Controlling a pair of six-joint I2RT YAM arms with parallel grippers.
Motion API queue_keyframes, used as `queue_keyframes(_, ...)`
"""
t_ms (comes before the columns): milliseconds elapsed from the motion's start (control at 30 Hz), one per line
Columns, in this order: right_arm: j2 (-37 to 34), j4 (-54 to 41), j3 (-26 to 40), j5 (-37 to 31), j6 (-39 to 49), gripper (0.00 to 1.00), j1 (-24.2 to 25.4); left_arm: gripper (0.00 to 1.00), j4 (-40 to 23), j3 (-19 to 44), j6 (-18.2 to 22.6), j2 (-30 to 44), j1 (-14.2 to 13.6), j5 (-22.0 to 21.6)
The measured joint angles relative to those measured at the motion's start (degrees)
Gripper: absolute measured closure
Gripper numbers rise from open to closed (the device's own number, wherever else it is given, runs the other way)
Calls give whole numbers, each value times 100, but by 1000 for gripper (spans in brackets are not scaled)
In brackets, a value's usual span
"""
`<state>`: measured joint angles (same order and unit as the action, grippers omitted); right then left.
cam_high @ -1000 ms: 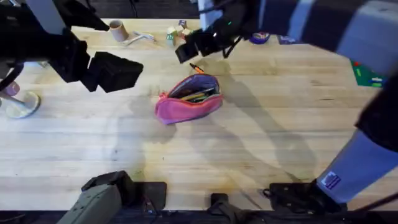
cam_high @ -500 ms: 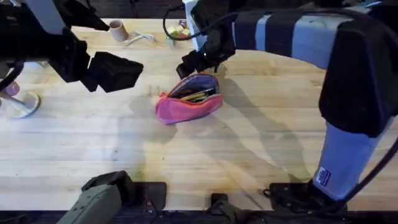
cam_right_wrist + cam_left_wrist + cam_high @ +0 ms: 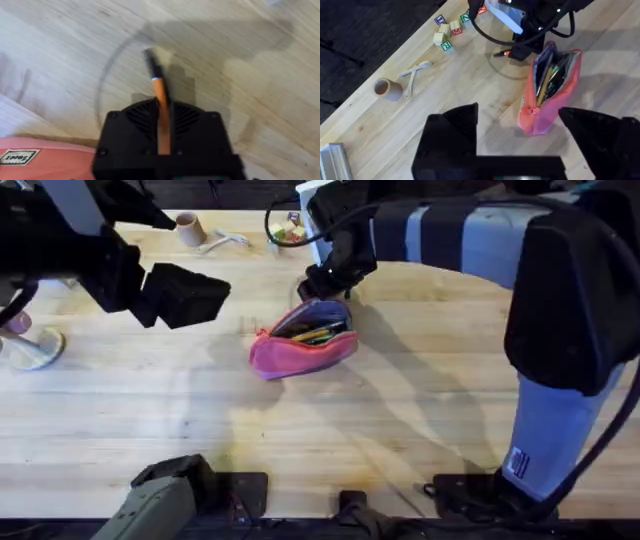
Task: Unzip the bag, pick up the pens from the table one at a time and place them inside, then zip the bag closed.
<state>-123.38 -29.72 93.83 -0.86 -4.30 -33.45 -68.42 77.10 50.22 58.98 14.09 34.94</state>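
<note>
Table: light wooden planks, visible grain, a faint curved shadow on the wood beside the orange pen in the right wrist view. Dark floor past the far edge.

Bag: pink pouch, centre of overhead frame, zipper open, purple-grey lining showing. Inside it, yellowish and green sticks lie lengthwise. Small white label on the pink fabric at lower left of the right wrist view; dark lettering on it.

Orange pen: black tip, lying on the wood just above the bag's upper edge in the overhead frame. Right gripper is down over it; fingers sit either side of the orange shaft, closing on it.

Left gripper: upper left of overhead frame, well apart from the bag, fingers spread wide, nothing between them.

Upper centre edge: lettered wooden blocks; one reads "R". Near them a pale fork and a cardboard tube.
</note>
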Motion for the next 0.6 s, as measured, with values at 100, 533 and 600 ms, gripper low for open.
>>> queue_keyframes(100, 0, -7, 1, 0, 0, 759, 0, 1, 0, 0, 0, 0, 0, 0)
queue_keyframes(533, -1, 8, 281, -133, -19, 970, 50, 1, 0, 0, 39, 0, 0, 0)
queue_keyframes(600, -1, -7, 480, -138, 1, 970, 81, 1, 0, 0, 39, 0, 0, 0)
